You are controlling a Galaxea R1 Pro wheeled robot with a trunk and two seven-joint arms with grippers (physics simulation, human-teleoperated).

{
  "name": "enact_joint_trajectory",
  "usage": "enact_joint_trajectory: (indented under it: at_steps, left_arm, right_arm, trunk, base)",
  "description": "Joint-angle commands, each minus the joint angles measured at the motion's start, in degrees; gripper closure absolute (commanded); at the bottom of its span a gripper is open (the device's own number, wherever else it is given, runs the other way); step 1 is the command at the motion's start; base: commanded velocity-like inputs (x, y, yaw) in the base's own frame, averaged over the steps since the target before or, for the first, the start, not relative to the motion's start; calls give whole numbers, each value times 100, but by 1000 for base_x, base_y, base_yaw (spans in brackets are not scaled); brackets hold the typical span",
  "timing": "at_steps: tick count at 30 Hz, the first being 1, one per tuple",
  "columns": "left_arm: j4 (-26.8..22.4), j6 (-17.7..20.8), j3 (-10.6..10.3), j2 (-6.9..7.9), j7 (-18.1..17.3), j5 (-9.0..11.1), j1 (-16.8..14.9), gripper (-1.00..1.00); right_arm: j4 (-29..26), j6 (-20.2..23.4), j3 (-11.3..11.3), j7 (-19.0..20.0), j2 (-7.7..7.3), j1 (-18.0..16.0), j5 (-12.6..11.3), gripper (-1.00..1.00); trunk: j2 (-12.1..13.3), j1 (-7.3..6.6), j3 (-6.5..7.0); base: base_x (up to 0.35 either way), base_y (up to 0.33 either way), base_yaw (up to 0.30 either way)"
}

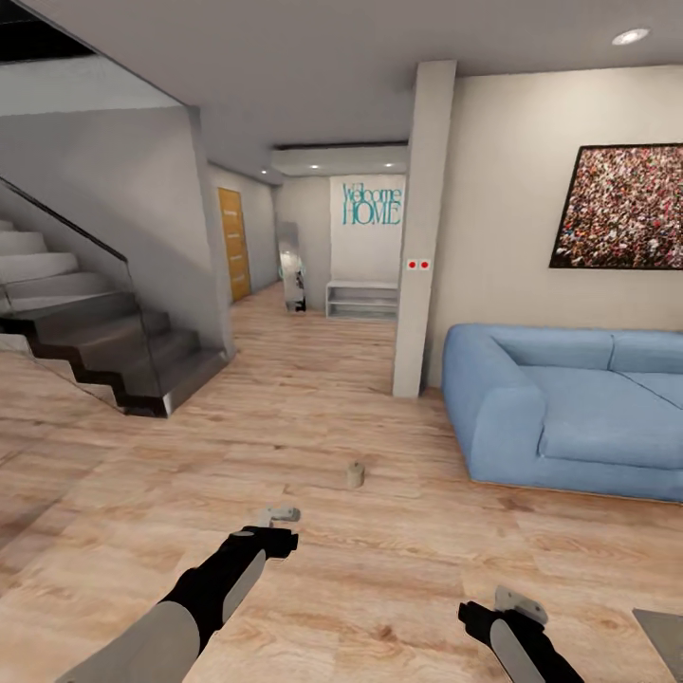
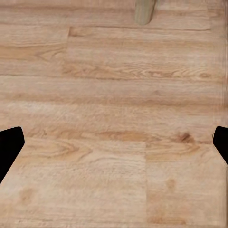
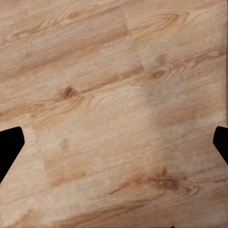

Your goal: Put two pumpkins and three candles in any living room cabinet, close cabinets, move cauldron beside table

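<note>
1. On the wood floor (image 1: 285, 417) ahead of me stands one candle (image 1: 355, 474), upright and alone, between the staircase (image 1: 104, 351) and the blue sofa (image 1: 569, 417).
2. I judge my left gripper (image 1: 281, 517) is held low and forward to line up on it; its fingers (image 2: 10, 147) are spread wide, holding nothing.
3. The candle (image 2: 144, 12) is beyond those fingertips, not between them, near but apart.
4. My right gripper (image 1: 517, 602) hangs low over bare floor, fingers (image 3: 9, 147) wide too, empty.

Teal lettering "Welcome HOME" (image 1: 372, 204) stands on the far hallway wall (image 1: 365, 256).
</note>
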Motion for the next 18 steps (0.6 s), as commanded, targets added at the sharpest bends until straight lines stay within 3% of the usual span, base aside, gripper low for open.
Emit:
enact_joint_trajectory:
  at_steps: [1, 10, 18]
  left_arm:
    - [-12, 23, -40, 6, 53, 60, -4, -100]
    - [-12, 23, -40, 6, 53, 61, -4, -100]
    - [-12, 41, -36, 13, 53, 72, -6, -100]
  right_arm:
    - [-8, 9, 26, -51, -7, -5, -45, -100]
    - [-12, 9, 31, -51, -7, -5, -45, -100]
    - [-20, 33, 116, -75, 42, -7, 39, -100]
  trunk:
    - [-4, 4, -7]
    - [-4, 4, -19]
    - [-4, 4, -29]
  base:
    - [336, 0, -292]
    - [336, 0, -274]
    - [336, 0, -76]
